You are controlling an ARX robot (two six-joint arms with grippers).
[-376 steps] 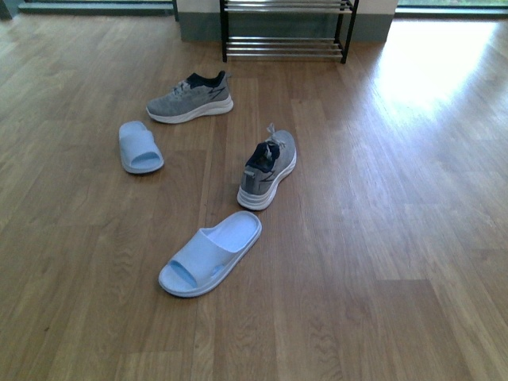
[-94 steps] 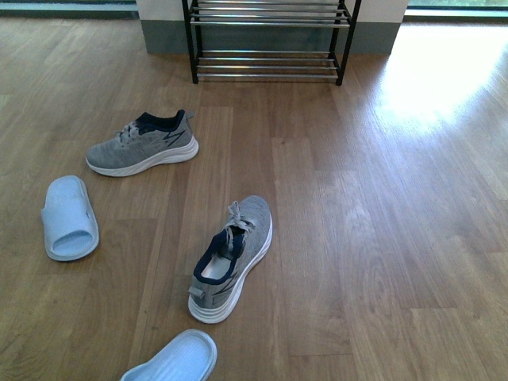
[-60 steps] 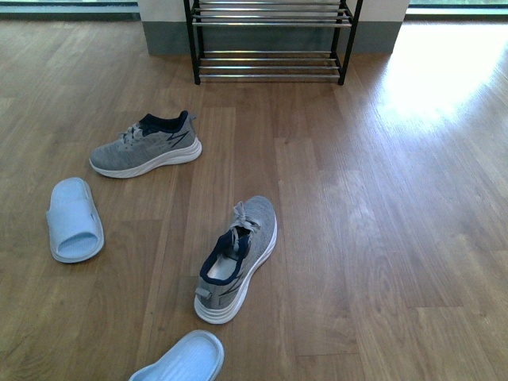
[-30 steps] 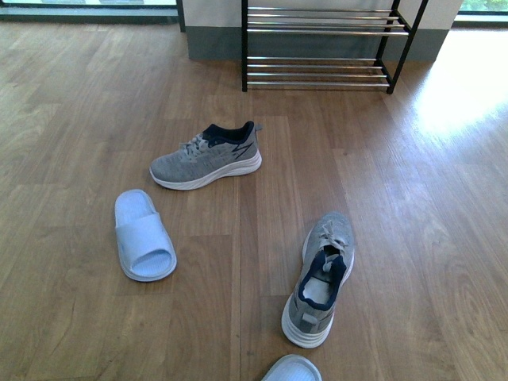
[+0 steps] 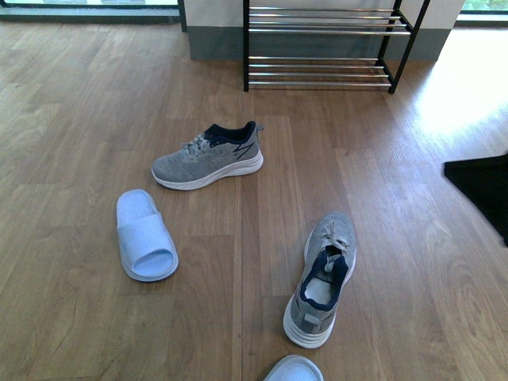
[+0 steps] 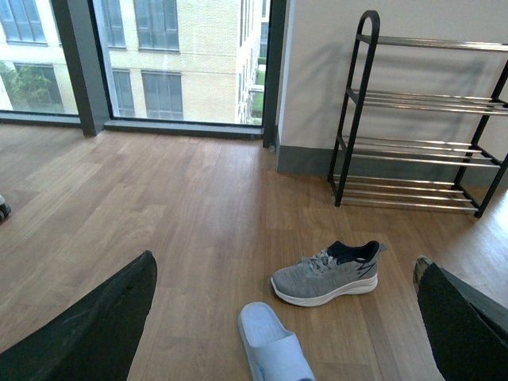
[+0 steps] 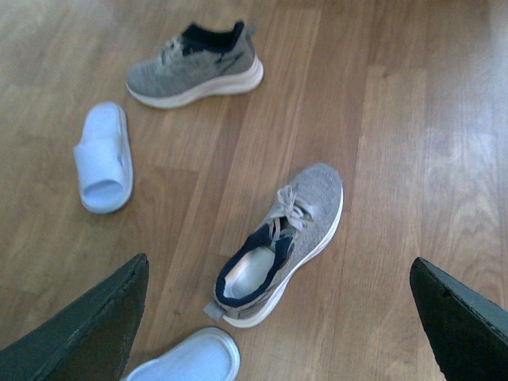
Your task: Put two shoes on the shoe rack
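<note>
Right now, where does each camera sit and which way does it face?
Front view: on the body, facing forward and down toward the shoe rack; a dark arm part at right edge.
Left wrist view: on that wrist, facing the rack; open left fingers frame it.
Right wrist view: on that wrist, looking down at the near sneaker; open right fingers too.
Shared by all: the far sneaker and one slide.
</note>
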